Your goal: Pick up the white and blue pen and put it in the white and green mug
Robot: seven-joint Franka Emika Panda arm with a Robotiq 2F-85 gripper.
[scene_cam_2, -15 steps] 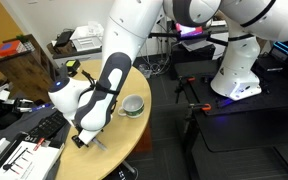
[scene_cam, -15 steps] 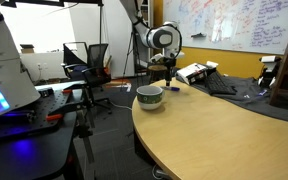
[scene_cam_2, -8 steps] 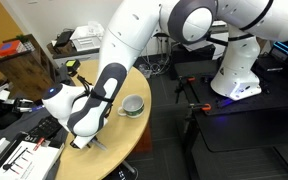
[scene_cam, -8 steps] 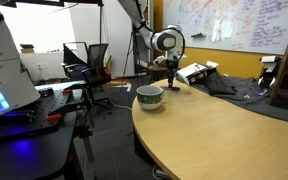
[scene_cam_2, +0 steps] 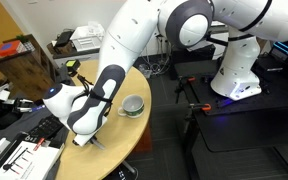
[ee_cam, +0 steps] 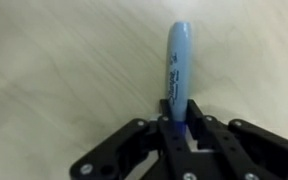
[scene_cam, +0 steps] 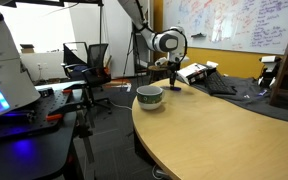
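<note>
In the wrist view the white and blue pen [ee_cam: 178, 60] lies on the pale wooden table [ee_cam: 64, 70], its blue barrel pointing away from the camera. My gripper [ee_cam: 177, 118] is shut on its near end, one black finger pressed against each side. In an exterior view the gripper [scene_cam: 170, 84] is down at the tabletop, just behind and beside the white and green mug [scene_cam: 149, 96]. The mug [scene_cam_2: 132, 105] stands upright near the rounded table edge, and here the white arm hides the gripper. The pen is small but can be made out in both exterior views.
A white box [scene_cam: 196, 72] and dark cloth [scene_cam: 234, 86] lie on the table behind the gripper. Office chairs [scene_cam: 84, 62] stand beyond the table edge. A wooden crate [scene_cam_2: 29, 65] and papers [scene_cam_2: 14, 155] crowd one side of the table [scene_cam_2: 119, 135].
The jaws have gone from open to shut around the pen. The arm has shifted only slightly above the same spot. The mug has not moved.
</note>
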